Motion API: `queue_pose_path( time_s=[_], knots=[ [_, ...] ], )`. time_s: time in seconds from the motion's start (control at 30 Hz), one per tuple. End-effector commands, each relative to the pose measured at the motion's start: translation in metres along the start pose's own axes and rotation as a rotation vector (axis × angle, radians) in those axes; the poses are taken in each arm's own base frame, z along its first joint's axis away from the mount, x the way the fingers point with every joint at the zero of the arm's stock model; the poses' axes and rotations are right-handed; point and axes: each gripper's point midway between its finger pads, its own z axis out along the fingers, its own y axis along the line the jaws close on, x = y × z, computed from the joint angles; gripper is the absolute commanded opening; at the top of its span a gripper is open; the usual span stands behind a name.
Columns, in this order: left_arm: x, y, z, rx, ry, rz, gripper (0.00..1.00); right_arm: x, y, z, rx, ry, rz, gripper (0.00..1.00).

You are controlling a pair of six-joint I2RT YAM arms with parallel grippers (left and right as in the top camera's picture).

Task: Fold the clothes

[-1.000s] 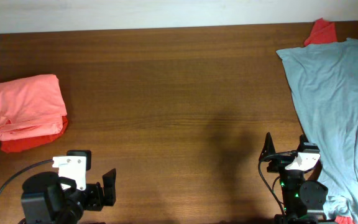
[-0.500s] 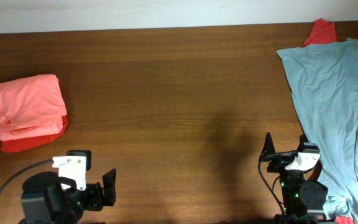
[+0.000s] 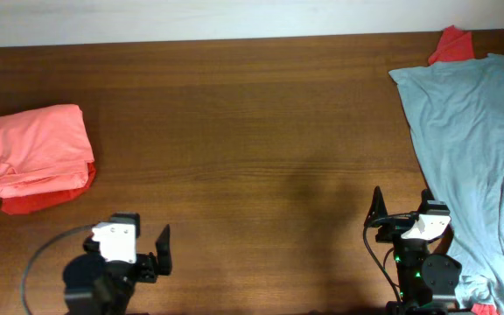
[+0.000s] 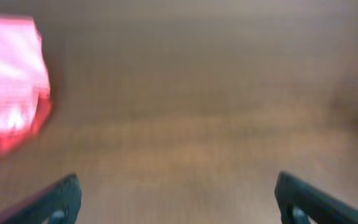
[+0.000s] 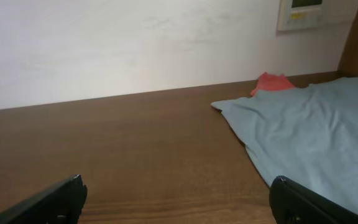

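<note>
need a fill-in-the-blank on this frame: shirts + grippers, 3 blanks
1. The folded salmon-pink T-shirt lies on a ____ garment whose edge shows beneath it.
2. The unfolded grey-blue T-shirt is spread on the ____ side of the brown wooden table in the overhead view.
3. The left gripper and the right gripper are both ____ and hold nothing.
Missing words: red; right; open.

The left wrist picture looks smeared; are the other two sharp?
Left wrist view: blurred throughout, the folded pink shirt a glowing smear. Right wrist view: sharp, the grey-blue shirt shows creases. Overhead view: sharp, a soft shadow on the table.
</note>
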Motion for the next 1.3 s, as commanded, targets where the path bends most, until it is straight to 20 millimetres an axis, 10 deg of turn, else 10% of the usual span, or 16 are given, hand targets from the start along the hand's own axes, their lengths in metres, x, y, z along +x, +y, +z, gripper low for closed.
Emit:
queue_pose_path(
  time_s=[0.0, 0.33, 0.5, 1.27],
  knots=[
    [0.004, -0.001, 0.015, 0.005, -0.098, 0.046, 0.99, 0.001, 0.000, 0.000, -0.004, 0.000, -0.005, 0.99],
    [-0.042, -0.004, 0.029, 0.003, -0.583, 0.126, 0.99, 0.001, 0.000, 0.000, -0.004, 0.000, -0.005, 0.99],
    [-0.017, -0.001, 0.043, -0.007, -0.463, 0.113, 0.99, 0.001, 0.000, 0.000, -0.004, 0.000, -0.005, 0.99],
    [-0.017, -0.003, 0.043, 0.002, -0.464, 0.116, 0.99, 0.001, 0.000, 0.000, -0.004, 0.000, -0.005, 0.99]
  ],
)
